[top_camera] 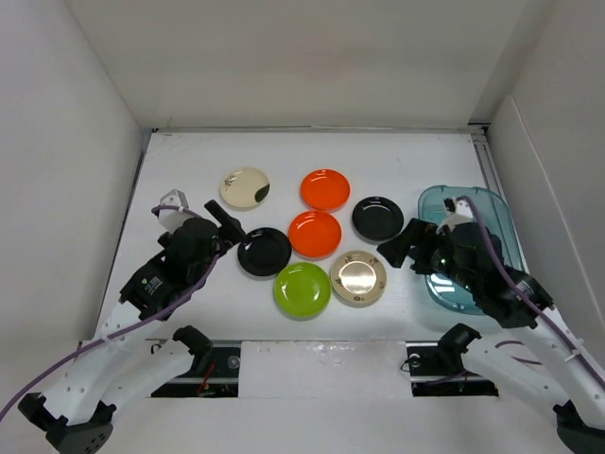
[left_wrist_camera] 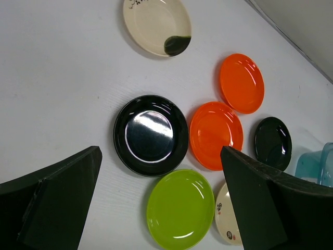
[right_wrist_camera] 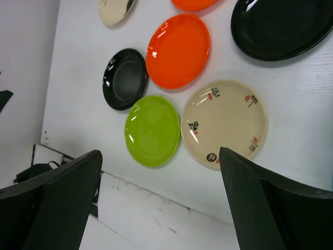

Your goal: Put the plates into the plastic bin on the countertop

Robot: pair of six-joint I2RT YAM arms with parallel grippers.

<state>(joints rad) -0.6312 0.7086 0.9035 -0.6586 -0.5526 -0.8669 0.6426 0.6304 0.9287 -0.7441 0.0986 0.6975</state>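
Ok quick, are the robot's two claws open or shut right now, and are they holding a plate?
Left gripper: open, holding nothing.
Right gripper: open, holding nothing.

Seven small round shallow plates are lying on the flat white countertop. Two are showing glossy orange: the centre orange plate and the second orange plate at its twelve o'clock. Two are showing glossy black: the left black plate at nine o'clock and the right black plate at three. One cream plate with a dark mark is lying at ten, one lime green plate at six, one gold-beige plate at five. One translucent teal-blue oblong plastic bin is standing farther out at three o'clock.
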